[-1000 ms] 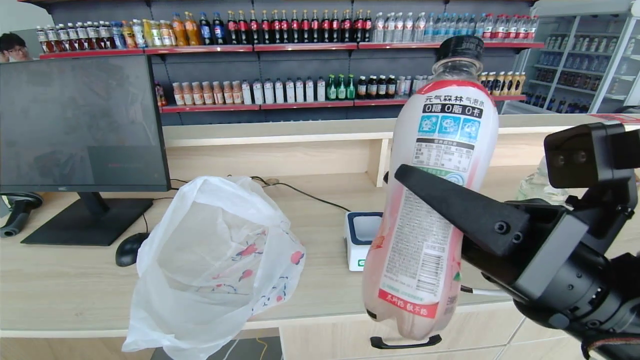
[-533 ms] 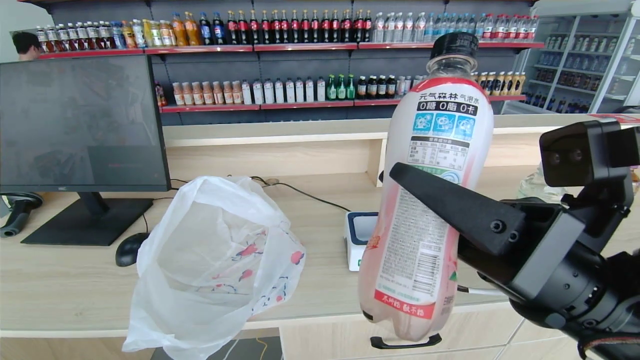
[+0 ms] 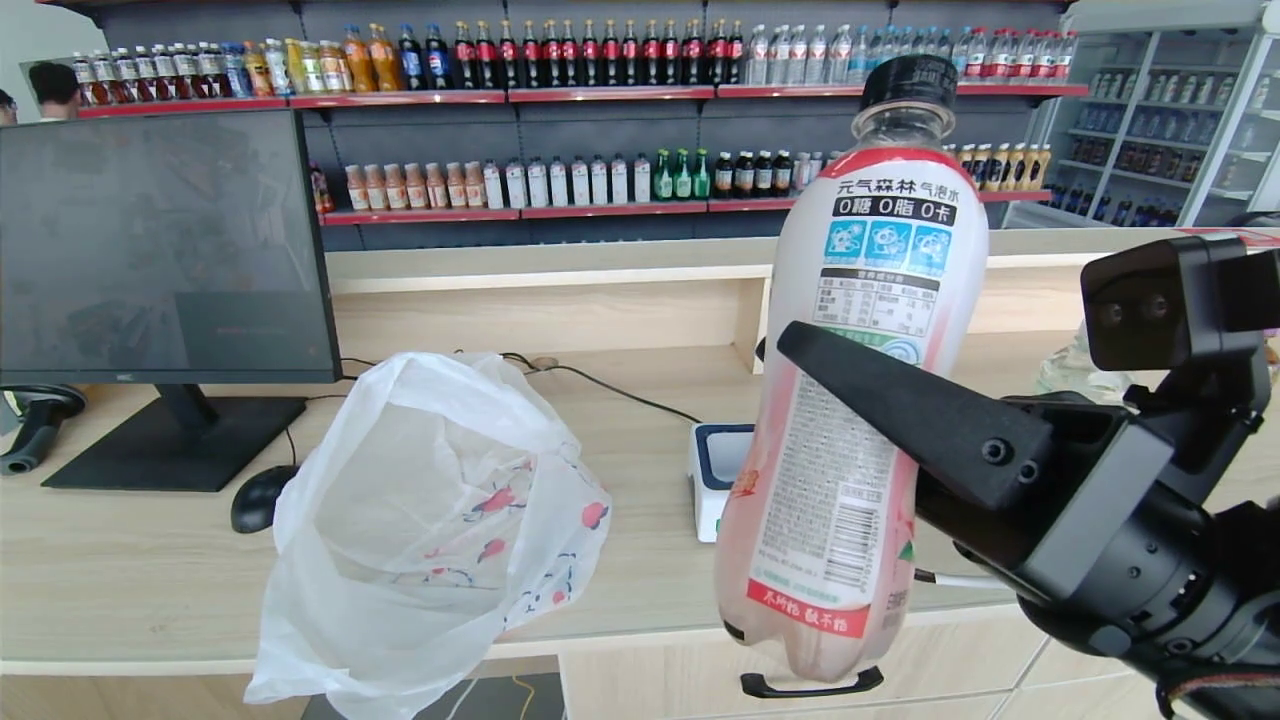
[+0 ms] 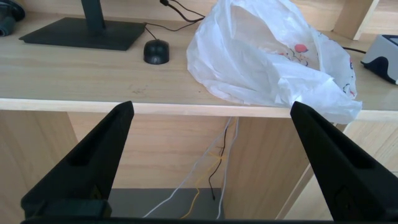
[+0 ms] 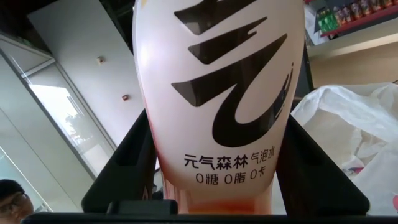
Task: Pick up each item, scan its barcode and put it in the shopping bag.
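Right gripper grasps a pink drink bottle, barcode label showing, by the wooden checkout counter; stocked drink shelves behind.

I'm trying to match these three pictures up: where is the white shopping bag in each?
Head view: shopping bag at the counter's front edge, between mouse and scanner.
Left wrist view: on the counter, beside the mouse.
Right wrist view: behind the held bottle.
Shared landmark: the mouse, head and left wrist.

A shop. Shelves w/ lots of drink bottles at the back; a screen, scanner & bag on the tabletop.
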Controlling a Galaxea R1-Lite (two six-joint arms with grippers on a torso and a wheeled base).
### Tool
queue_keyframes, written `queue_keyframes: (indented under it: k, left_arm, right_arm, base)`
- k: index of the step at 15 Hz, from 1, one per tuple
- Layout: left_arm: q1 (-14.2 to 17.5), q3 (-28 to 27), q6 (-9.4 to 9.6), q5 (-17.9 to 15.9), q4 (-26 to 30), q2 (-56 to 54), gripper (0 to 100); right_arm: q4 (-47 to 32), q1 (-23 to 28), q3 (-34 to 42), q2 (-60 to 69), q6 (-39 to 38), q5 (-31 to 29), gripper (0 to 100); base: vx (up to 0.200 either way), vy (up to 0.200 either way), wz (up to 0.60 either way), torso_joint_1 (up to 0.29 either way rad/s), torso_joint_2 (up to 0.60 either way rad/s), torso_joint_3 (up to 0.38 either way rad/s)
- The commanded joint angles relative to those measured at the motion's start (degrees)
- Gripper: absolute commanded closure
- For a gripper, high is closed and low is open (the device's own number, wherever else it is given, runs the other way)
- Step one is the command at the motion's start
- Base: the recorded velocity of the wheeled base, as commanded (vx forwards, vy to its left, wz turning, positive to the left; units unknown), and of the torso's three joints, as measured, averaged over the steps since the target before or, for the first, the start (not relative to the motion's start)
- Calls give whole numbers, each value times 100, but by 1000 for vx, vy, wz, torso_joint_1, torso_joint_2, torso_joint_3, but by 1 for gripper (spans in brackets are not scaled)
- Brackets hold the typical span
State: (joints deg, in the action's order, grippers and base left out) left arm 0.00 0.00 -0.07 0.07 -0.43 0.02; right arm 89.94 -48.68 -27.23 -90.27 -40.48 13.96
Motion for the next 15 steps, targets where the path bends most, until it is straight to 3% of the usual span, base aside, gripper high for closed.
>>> queue_keyframes:
  k: [1, 7, 15]
  left_arm:
    - [0, 0, -1, 1, -1, -2, 0]
    - [0, 0, -1, 1, -1, -2, 0]
    - [0, 0, -1, 1, -1, -2, 0]
  right_arm:
    - [6, -1, -1, 1, 32, 2, 100]
    - [6, -1, 113, -87, 911, 2, 100]
    - [6, -37, 60, -140, 3301, -7, 100]
  base:
    - [0, 0, 0, 0, 0, 0]
    - [0, 0, 0, 0, 0, 0]
    - [0, 0, 0, 0, 0, 0]
